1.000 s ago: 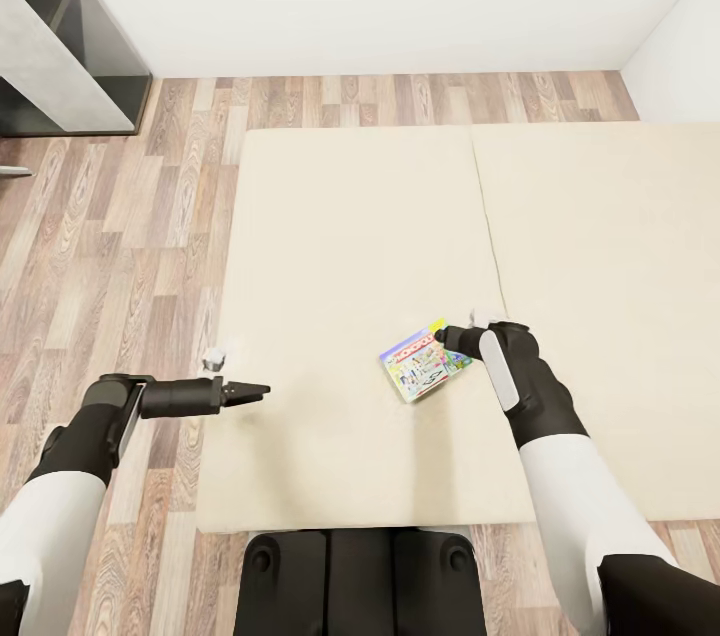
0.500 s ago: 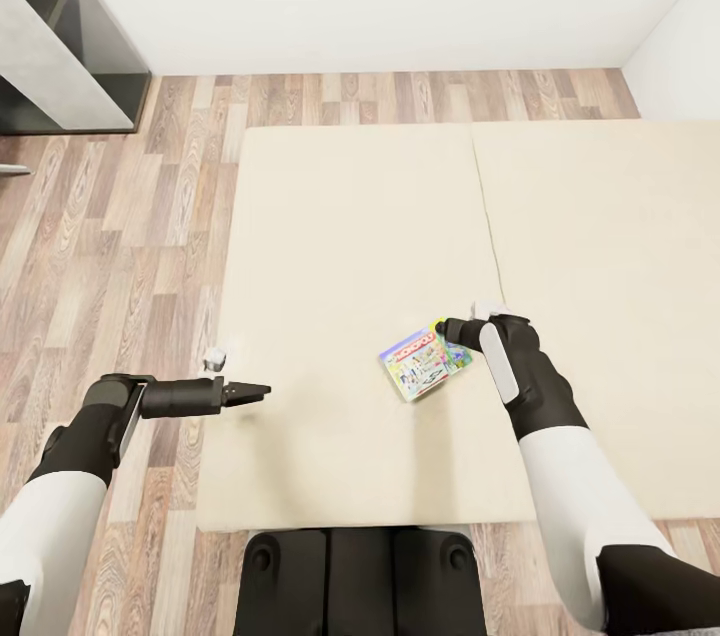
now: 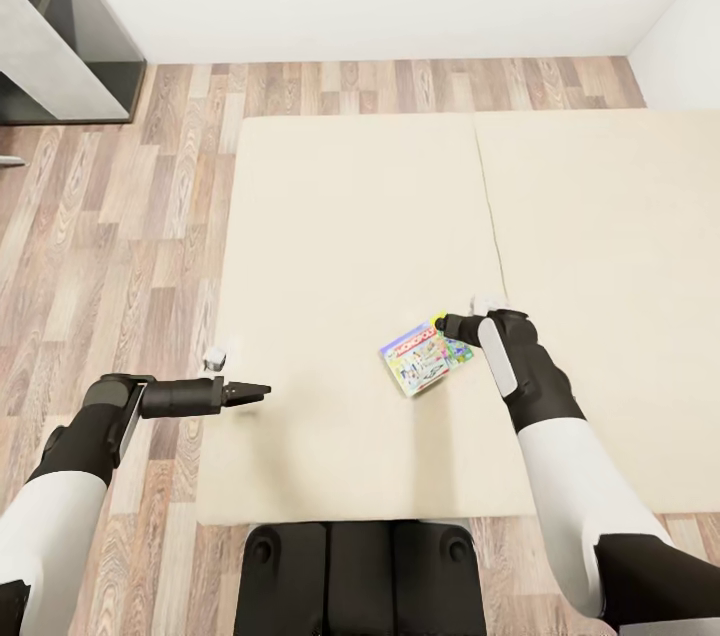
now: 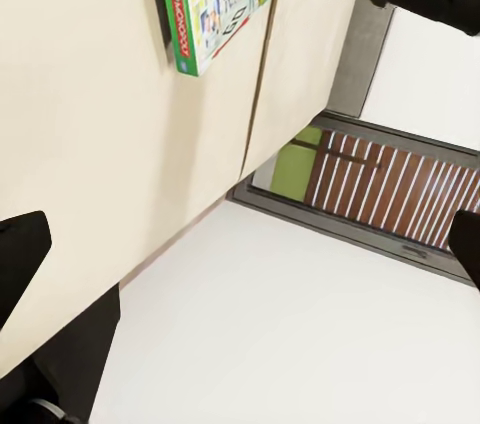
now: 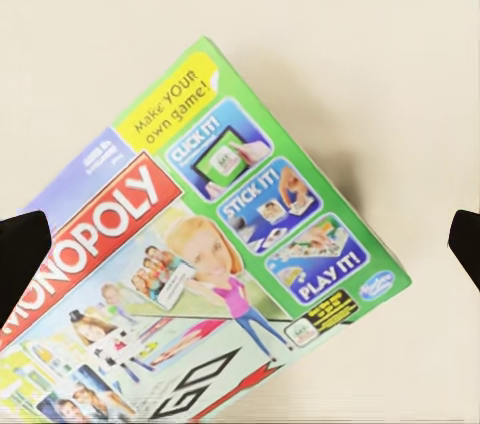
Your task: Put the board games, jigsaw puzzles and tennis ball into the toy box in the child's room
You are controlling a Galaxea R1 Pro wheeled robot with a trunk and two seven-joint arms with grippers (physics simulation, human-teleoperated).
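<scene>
Your right gripper (image 3: 447, 324) hangs wide open at the right edge of the board game (image 3: 425, 358), which lies flat on the bed (image 3: 350, 216). Your left gripper (image 3: 258, 390) is spread open, empty, well to the left.

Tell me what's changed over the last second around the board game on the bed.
The right gripper has crept a little further along the bed beside the board game, jaws open with the box between the fingertips, nothing grasped yet. The camera shifted slightly too. The game lies flat where it was, and the left gripper holds the same pose over the bed's edge.
</scene>
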